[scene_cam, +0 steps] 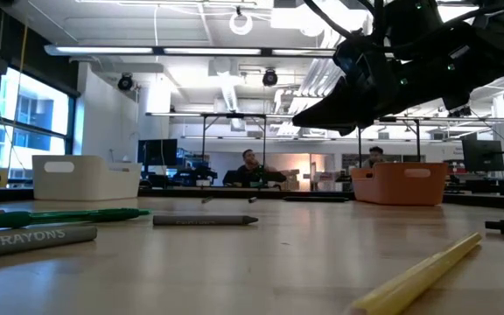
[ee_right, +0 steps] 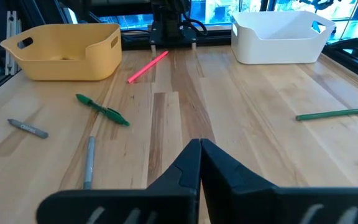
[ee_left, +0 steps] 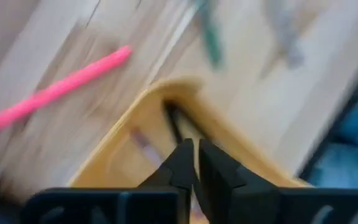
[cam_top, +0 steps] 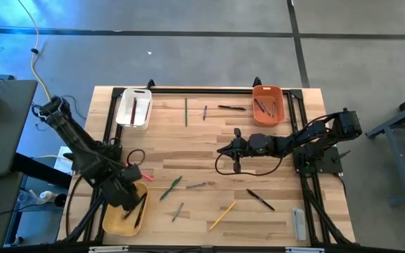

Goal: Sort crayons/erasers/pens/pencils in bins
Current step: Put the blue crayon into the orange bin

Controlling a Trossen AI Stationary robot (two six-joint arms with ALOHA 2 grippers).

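The left gripper [cam_top: 133, 204] hangs over the yellow bin [cam_top: 115, 223] at the table's near left corner, fingers [ee_left: 182, 165] pinched together with nothing between them; dark sticks lie in the bin beneath. A pink crayon [ee_right: 148, 66] rests just outside that bin. The white bin [cam_top: 133, 107] sits at the far left corner, the orange bin [cam_top: 268, 104] far right. The middle boards are open, with a green pen [cam_top: 171, 187], grey crayons [cam_top: 198, 185], a yellow pencil [cam_top: 223, 216] and a black pen [cam_top: 260, 199] scattered well apart. The right gripper [cam_top: 221, 149] hovers mid-table, closed and empty.
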